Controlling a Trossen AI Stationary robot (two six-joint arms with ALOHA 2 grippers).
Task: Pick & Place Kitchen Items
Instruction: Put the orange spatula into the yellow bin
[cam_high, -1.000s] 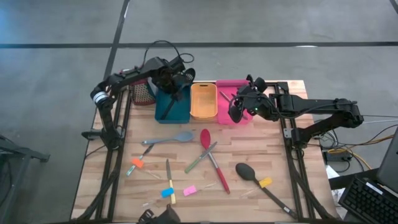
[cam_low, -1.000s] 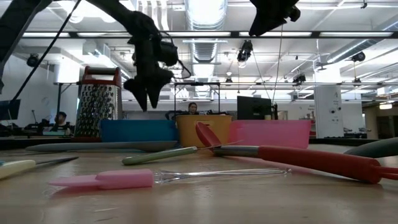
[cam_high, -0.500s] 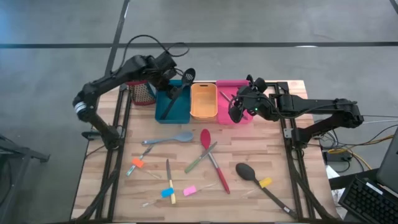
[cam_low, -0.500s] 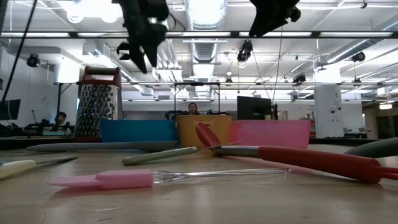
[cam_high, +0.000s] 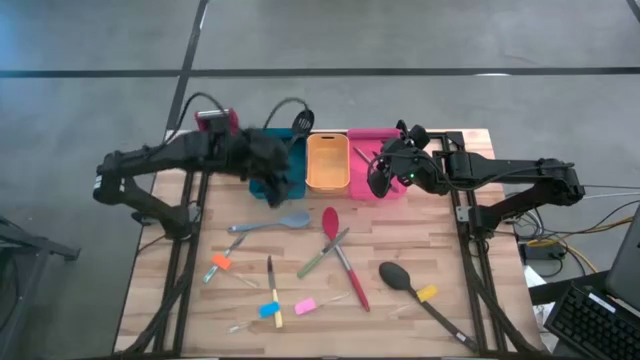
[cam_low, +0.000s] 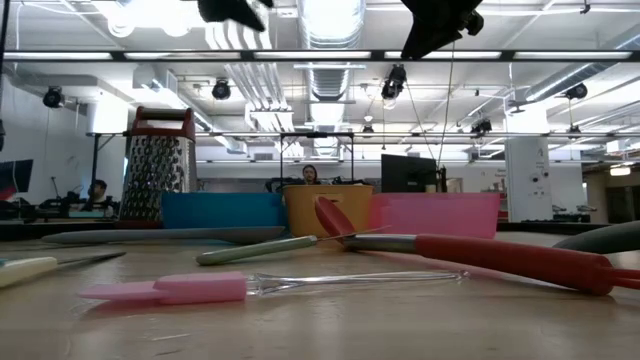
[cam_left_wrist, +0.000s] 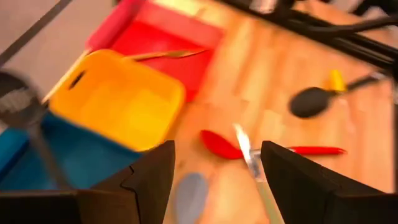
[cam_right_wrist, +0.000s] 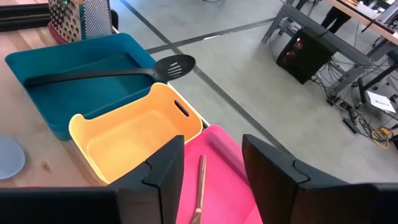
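With the black spatula (cam_high: 291, 141) lying in the teal bin (cam_high: 262, 183), I'm hovering the empty, wide-jawed left gripper (cam_left_wrist: 211, 180) between picks, likely dropping next onto the grey-blue spoon (cam_high: 272, 223), while the right gripper (cam_right_wrist: 211, 165) is hanging open-jawed over the pink bin (cam_high: 370, 187).

Two dark jointed arms, black looping cables

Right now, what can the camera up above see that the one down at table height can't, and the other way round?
Only the high view shows the black slotted spatula lying in the teal bin, the black spoon, and the small orange, blue and yellow pieces. Only the low view shows the room behind, with a person seated past the bins. Both show the grater, the orange bin, the pink bin and the red spoon.
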